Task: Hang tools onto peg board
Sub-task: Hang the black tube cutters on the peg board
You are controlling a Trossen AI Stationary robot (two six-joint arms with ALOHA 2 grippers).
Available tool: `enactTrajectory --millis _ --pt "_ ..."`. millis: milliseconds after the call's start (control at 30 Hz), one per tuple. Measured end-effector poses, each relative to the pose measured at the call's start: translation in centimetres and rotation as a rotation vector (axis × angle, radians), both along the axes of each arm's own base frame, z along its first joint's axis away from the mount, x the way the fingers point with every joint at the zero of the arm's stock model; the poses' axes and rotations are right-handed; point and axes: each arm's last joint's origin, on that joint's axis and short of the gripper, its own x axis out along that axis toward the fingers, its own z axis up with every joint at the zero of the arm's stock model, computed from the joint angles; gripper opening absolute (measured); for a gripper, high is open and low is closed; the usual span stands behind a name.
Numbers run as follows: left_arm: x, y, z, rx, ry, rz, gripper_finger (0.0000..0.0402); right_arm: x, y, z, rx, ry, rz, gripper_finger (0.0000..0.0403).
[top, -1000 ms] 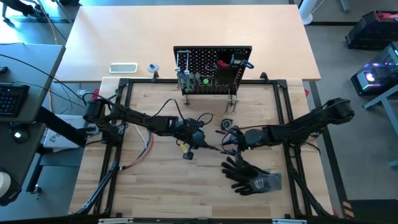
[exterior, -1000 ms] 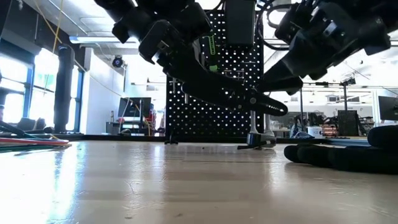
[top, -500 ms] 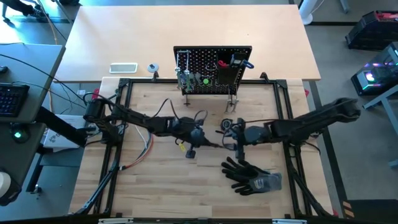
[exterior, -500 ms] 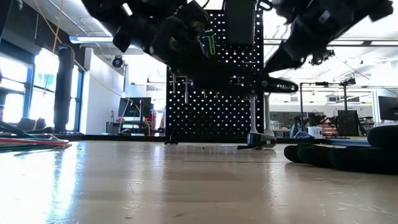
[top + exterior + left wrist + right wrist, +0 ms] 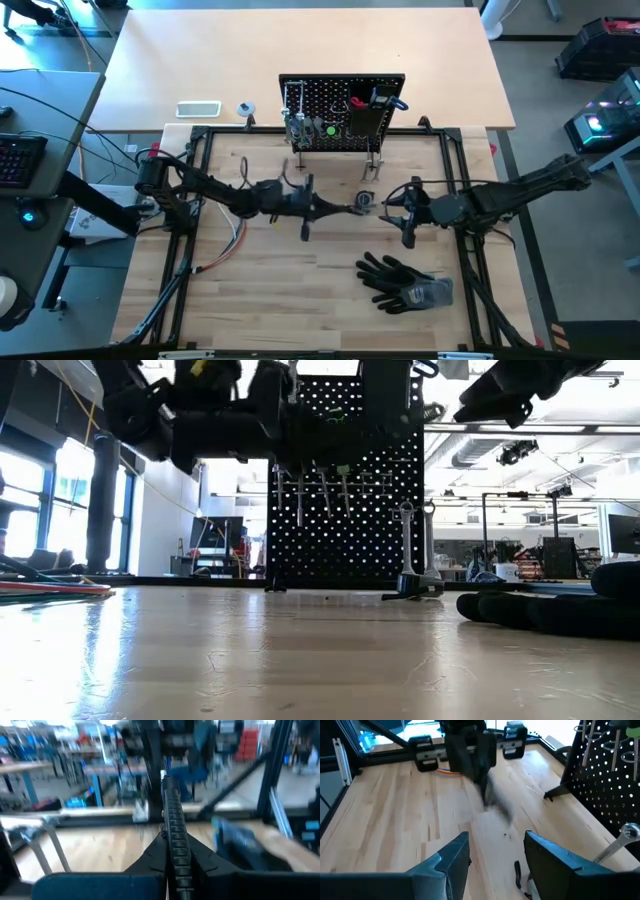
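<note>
From above, your left pincer (image 5: 318, 208) grips a small silvery tool mid-counter, in front of the peg board (image 5: 342, 112) at the far edge; your right pincer (image 5: 408, 222) hangs wide and empty. At counter level, tools (image 5: 322, 490) hang on the board. Your left wrist shows the tool clamped; your right wrist shows a wrench (image 5: 618, 845).

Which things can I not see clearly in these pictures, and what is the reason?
- Tool in the left gripper: a small silvery thing at the fingertips in the left wrist view; its far end is blurred.
- Tools on the peg board: too small in the high view; arms cover them in the low view.
- Black gloves: cut by the right edge in the low view.
- Right gripper: open, empty; the arm beyond it is blurred.
</note>
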Motion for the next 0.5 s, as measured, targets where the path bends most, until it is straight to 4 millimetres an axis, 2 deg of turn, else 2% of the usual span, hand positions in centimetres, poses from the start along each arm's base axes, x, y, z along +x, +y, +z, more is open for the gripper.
enactTrajectory --millis 167,500 --pt "-0.5 0.1 0.2 -0.026 -0.101 0.005 0.0018 0.4 0.1 0.0 -0.009 -0.020 -0.008 0.0181" --pt "-0.3 -0.2 -0.1 -0.077 -0.277 -0.053 0.0018 3.1 1.2 0.0 -0.089 -0.121 0.081 0.0181"
